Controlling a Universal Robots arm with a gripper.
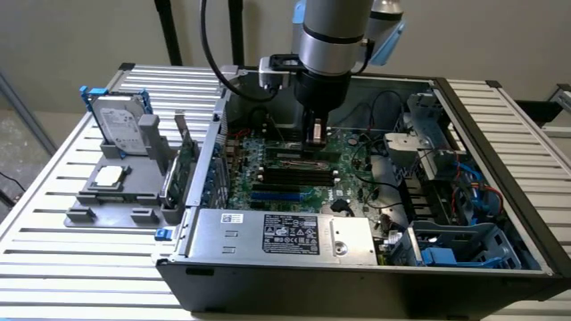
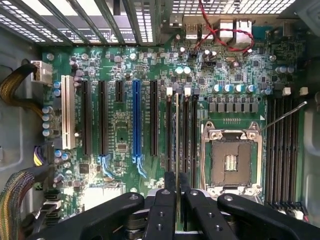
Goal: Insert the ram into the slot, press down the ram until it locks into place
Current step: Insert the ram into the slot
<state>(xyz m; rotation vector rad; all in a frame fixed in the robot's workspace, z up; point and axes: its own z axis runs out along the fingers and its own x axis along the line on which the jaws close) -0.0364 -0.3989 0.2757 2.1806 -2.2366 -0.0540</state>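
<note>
One hand [image 2: 177, 182] is clamped on the ram [image 2: 177, 140], edge-on along the slots [image 2: 186, 130] mid-motherboard [image 2: 120, 135], beside the socket [image 2: 231, 160]. It likely needs holding square, then pressing evenly at both ends.

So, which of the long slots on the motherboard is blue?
The blue slot, mid-row between black slots; the white slot sits at one end.

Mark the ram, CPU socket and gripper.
ram [image 2: 177, 140], wrist view, thin edge facing the camera.
CPU socket [image 2: 230, 162], wrist view, centre contact field.
gripper [image 2: 177, 181], wrist view, midway between fingertips.
</note>
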